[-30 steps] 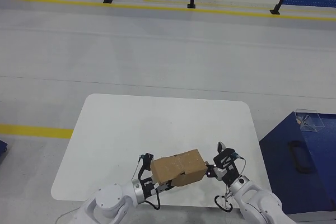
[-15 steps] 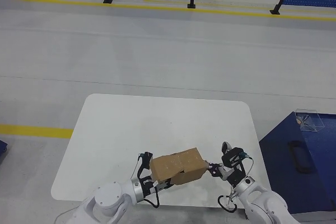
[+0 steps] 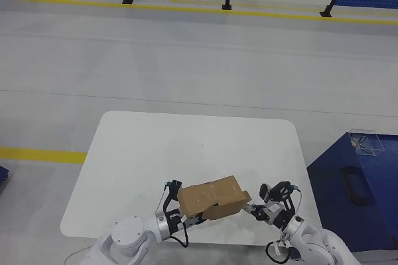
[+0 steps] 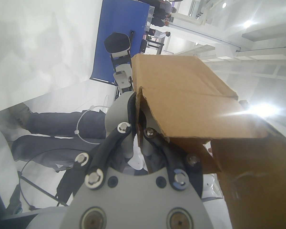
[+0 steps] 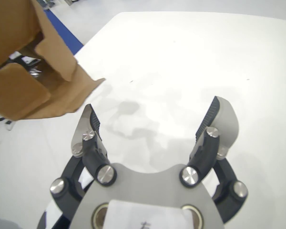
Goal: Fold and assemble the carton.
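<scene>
I had my left gripper [image 4: 137, 132] clamped on a wall of the carton [image 3: 212, 196] at its 9 o'clock end, both fingers pinched tight on the cardboard edge; the carton lay toward 6 o'clock on the white table [image 3: 186, 139], close to that edge and tilted; whether it rested on the top I could not tell; my right gripper [image 5: 152, 103] hung just beside the carton's 3 o'clock end, fingers spread wide with nothing between them, clear of the cardboard; the flaps on that end stood partly unfolded, one jutting out toward my right fingers.
</scene>
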